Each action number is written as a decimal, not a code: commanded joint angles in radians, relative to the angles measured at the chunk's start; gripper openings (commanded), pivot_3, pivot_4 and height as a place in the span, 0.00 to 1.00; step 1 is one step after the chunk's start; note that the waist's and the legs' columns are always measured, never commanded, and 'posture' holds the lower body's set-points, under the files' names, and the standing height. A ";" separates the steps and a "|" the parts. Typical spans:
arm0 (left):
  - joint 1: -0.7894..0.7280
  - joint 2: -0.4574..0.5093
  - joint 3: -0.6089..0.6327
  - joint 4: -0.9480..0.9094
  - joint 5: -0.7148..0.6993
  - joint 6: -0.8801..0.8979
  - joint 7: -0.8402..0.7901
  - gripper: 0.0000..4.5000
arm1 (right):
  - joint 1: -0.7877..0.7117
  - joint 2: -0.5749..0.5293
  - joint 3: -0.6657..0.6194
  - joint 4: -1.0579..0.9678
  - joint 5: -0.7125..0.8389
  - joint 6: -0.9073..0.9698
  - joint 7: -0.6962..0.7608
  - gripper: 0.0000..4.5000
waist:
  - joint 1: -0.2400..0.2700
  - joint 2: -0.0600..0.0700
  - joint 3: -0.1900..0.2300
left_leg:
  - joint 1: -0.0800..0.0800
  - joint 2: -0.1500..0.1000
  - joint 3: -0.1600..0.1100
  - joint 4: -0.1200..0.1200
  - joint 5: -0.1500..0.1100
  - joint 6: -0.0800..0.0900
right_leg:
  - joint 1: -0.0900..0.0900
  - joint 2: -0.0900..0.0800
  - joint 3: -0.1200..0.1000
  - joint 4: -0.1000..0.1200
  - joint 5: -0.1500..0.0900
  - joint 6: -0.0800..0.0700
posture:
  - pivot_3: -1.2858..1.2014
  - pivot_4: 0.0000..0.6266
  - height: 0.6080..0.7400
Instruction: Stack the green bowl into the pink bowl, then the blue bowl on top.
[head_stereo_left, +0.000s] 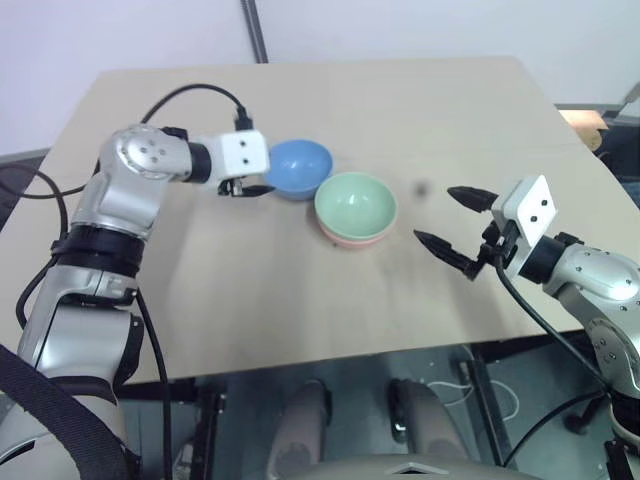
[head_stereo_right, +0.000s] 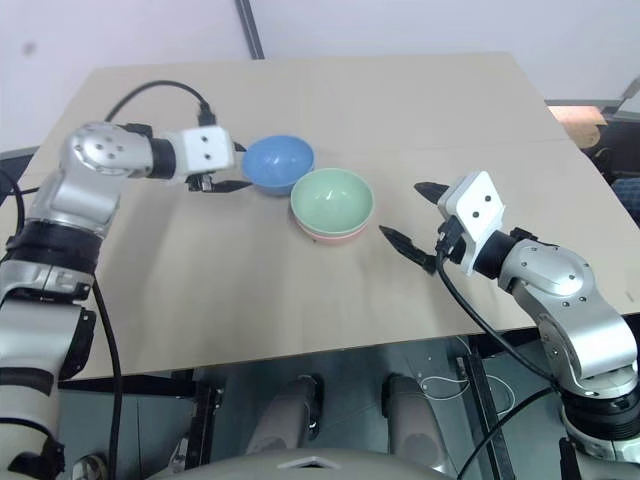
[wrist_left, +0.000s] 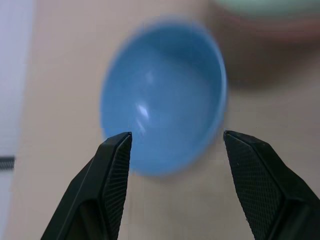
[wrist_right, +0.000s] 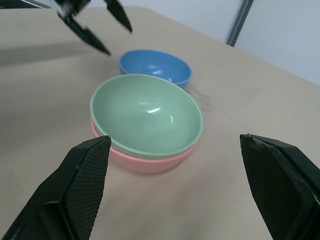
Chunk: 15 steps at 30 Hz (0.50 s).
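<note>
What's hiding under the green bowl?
The pink bowl sits under the green bowl. You can see just its rim and side; its inside is covered by the green one.

The green bowl, pale mint and smooth, sits upright nested inside the pink bowl, whose salmon rim shows beneath it, near the counter's middle. The sky-blue bowl stands upright and empty just beside them, toward the far-left corner.

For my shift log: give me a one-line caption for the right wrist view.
Open right gripper faces the green bowl nested in the pink bowl, blue bowl behind.
</note>
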<state>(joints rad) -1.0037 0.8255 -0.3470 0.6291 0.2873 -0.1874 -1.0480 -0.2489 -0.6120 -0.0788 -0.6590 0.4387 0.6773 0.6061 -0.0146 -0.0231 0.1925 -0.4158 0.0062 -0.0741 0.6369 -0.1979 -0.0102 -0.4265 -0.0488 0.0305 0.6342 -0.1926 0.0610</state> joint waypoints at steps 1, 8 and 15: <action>-0.076 -0.037 -0.056 0.125 0.109 -0.117 0.092 0.69 | -0.006 -0.008 -0.022 -0.042 0.009 -0.009 -0.015 1.00 | 0.004 0.000 0.000 | 0.000 0.000 0.000 0.000 0.000 0.000 | 0.000 0.000 0.000 0.000 0.000 0.000 | 0.52 0.24 1.00; -0.174 -0.160 -0.126 0.378 0.220 -0.242 0.220 0.42 | 0.013 -0.021 -0.034 -0.094 0.009 0.041 -0.067 1.00 | 0.000 -0.001 0.000 | -0.001 0.000 -0.001 0.000 0.000 0.000 | 0.000 0.000 -0.001 0.000 0.000 0.000 | 0.52 0.24 1.00; -0.191 -0.179 -0.091 0.418 0.181 -0.314 0.192 0.01 | 0.032 -0.029 -0.053 -0.121 0.020 0.066 -0.091 1.00 | -0.001 -0.001 0.001 | 0.000 0.000 0.000 0.000 0.000 0.000 | -0.001 0.000 0.000 0.001 0.000 0.000 | 0.52 0.24 1.00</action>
<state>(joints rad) -1.1669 0.6372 -0.4748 1.0568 0.5015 -0.4696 -0.8502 -0.2171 -0.6296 -0.0964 -0.7371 0.4481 0.7421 0.5250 -0.0159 -0.0240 0.1930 -0.4162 0.0063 -0.0743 0.6368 -0.1979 -0.0102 -0.4272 -0.0489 0.0302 0.6356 -0.1925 0.0610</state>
